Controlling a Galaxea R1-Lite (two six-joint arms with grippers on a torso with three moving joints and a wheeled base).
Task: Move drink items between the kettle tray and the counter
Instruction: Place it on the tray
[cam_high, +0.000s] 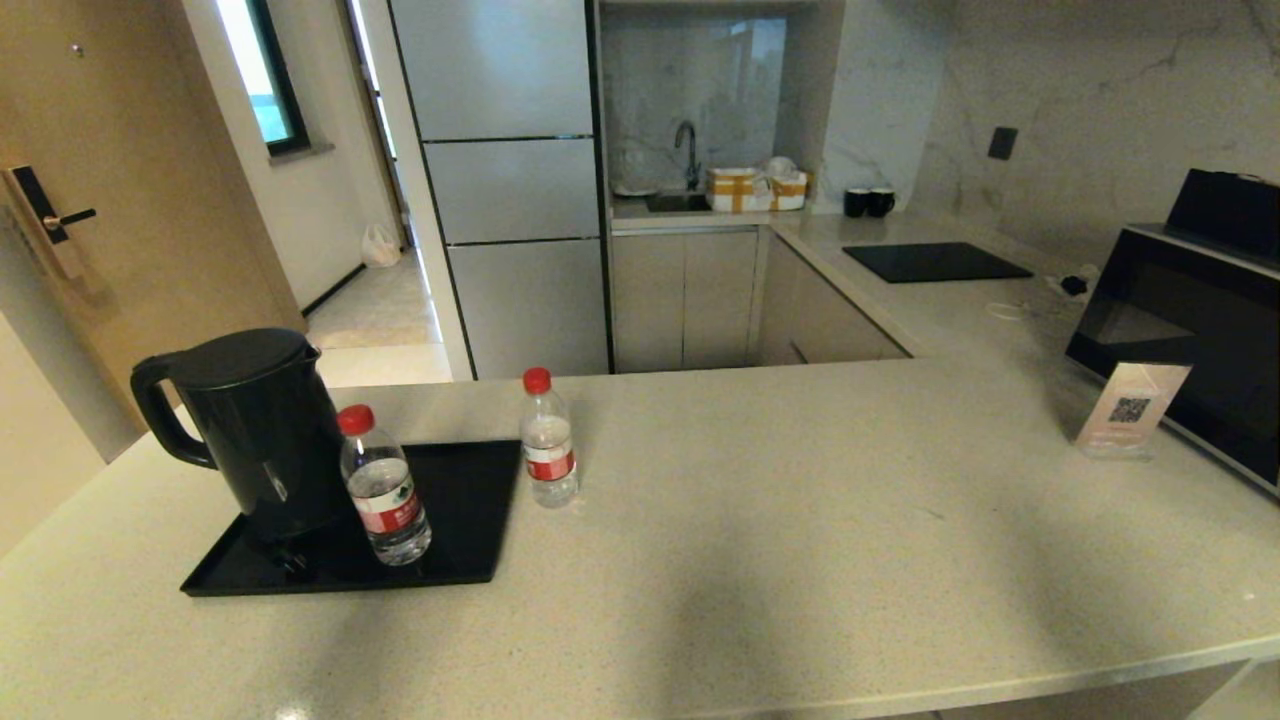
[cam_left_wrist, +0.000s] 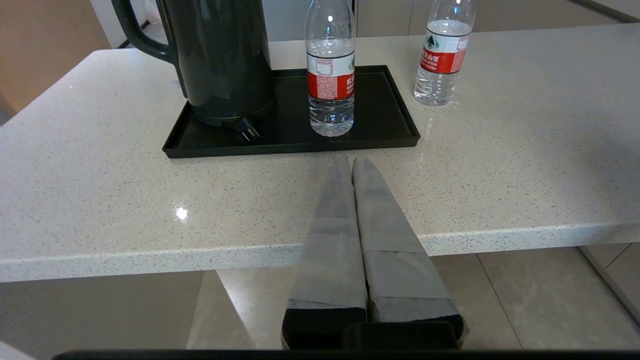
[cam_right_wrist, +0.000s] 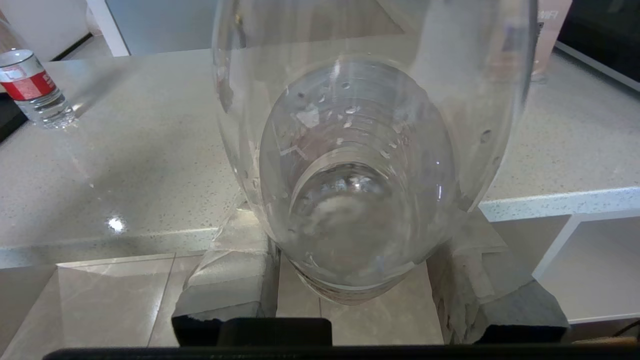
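Note:
A clear water bottle (cam_right_wrist: 360, 150) fills the right wrist view, held between the grey fingers (cam_right_wrist: 235, 260) of my right gripper (cam_right_wrist: 357, 220), in front of the counter's near edge. The red cap does not show. A second red-capped bottle (cam_high: 385, 490) (cam_left_wrist: 330, 75) stands on the black kettle tray (cam_high: 470, 520) (cam_left_wrist: 385, 100) beside the black kettle (cam_high: 255, 430). A third bottle (cam_high: 549, 450) (cam_left_wrist: 440, 55) (cam_right_wrist: 35, 90) stands on the speckled counter (cam_high: 800, 520) just right of the tray. My left gripper (cam_left_wrist: 351, 161) is shut and empty, parked at the counter's front edge facing the tray. Neither arm shows in the head view.
A black appliance (cam_high: 1190, 340) with a QR card (cam_high: 1132, 408) leaning before it stands at the right. Farther back are a flush black cooktop (cam_high: 935, 262), two black mugs (cam_high: 868, 202) and a sink. Tiled floor lies below the counter's front edge.

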